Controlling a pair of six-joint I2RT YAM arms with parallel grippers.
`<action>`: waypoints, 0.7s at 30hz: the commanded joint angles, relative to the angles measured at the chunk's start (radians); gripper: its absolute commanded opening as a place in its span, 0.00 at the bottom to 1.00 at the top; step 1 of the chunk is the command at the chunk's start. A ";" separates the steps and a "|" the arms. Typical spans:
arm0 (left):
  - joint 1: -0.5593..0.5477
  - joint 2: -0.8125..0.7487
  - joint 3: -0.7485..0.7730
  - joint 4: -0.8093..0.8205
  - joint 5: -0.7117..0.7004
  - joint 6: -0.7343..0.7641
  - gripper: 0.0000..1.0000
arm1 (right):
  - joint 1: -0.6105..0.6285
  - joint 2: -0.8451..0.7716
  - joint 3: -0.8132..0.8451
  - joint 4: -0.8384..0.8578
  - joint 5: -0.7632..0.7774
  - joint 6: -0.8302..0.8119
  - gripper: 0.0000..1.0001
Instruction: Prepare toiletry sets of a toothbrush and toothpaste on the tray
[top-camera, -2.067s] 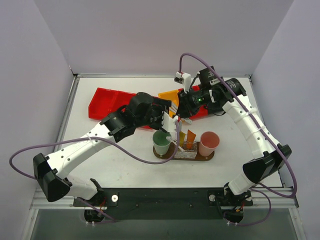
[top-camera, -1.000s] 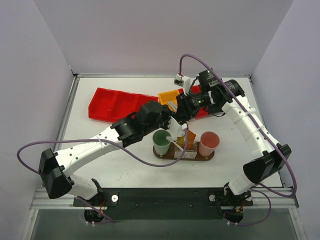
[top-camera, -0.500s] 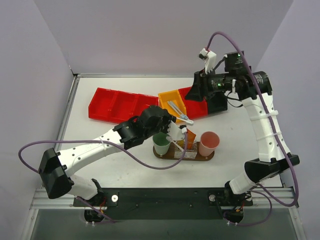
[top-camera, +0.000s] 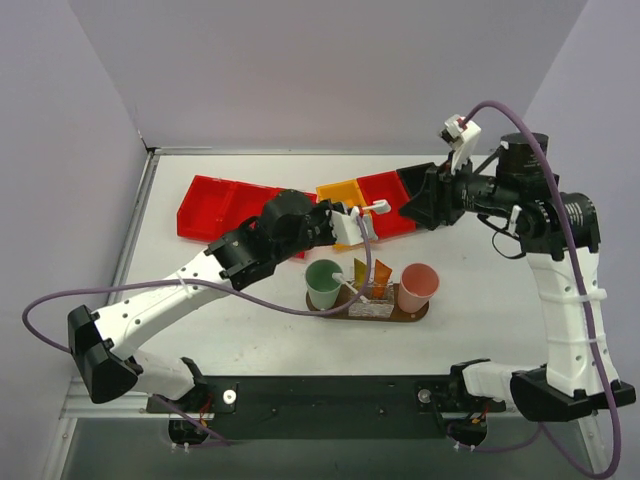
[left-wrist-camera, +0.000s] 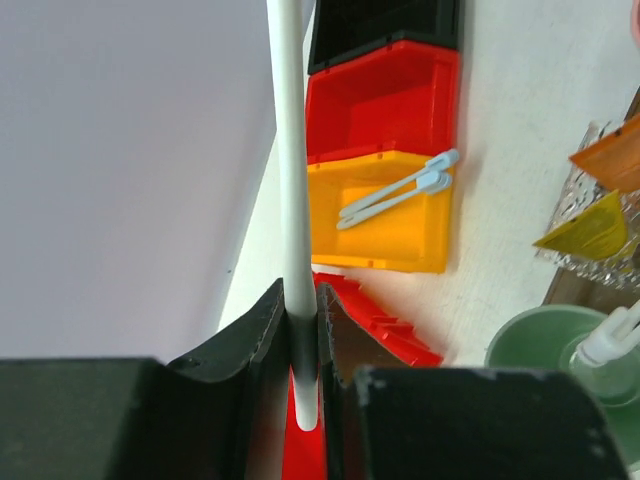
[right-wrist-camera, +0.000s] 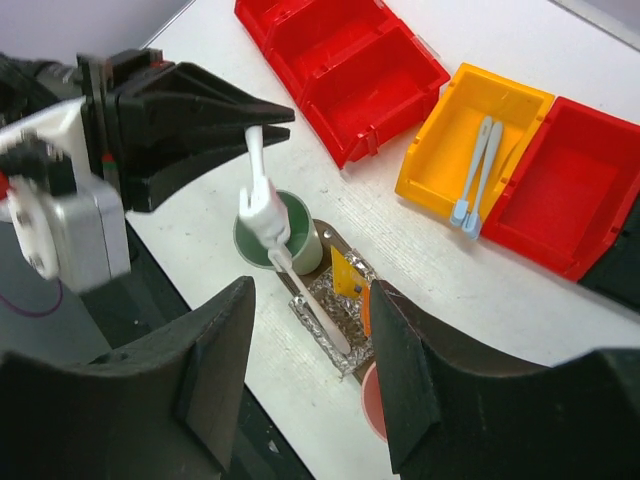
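Two things could go wrong from here. I hold the toothbrush (left-wrist-camera: 290, 150) only by its very end, so the long shaft may swivel in the grip as I lower it. The head could then miss the green cup (top-camera: 322, 285) and land on the counter (top-camera: 470, 270). Another brush (right-wrist-camera: 310, 305) already leans out of that cup towards the glass holder (top-camera: 368, 305) with the toothpaste tubes (top-camera: 372, 272). A careless descent may knock it out, or tip the cup on the tray (top-camera: 415, 314).

My left pincer (left-wrist-camera: 303, 335) is pressed together on the white shaft and hovers above the left end of the tray. It is just near of the yellow bin (left-wrist-camera: 380, 262), where two spare brushes (left-wrist-camera: 395, 190) lie. My right pincer (top-camera: 412, 207) is spread, pinching nothing and touching nothing, raised a little way to the right.
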 joint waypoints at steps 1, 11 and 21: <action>0.046 -0.011 0.094 -0.029 0.103 -0.261 0.00 | -0.001 -0.089 -0.070 0.062 0.023 -0.034 0.45; 0.090 0.033 0.184 -0.044 0.396 -0.519 0.00 | 0.006 -0.172 -0.171 0.234 -0.067 0.040 0.45; 0.086 0.075 0.204 -0.044 0.485 -0.587 0.00 | 0.037 -0.118 -0.111 0.285 -0.067 0.091 0.50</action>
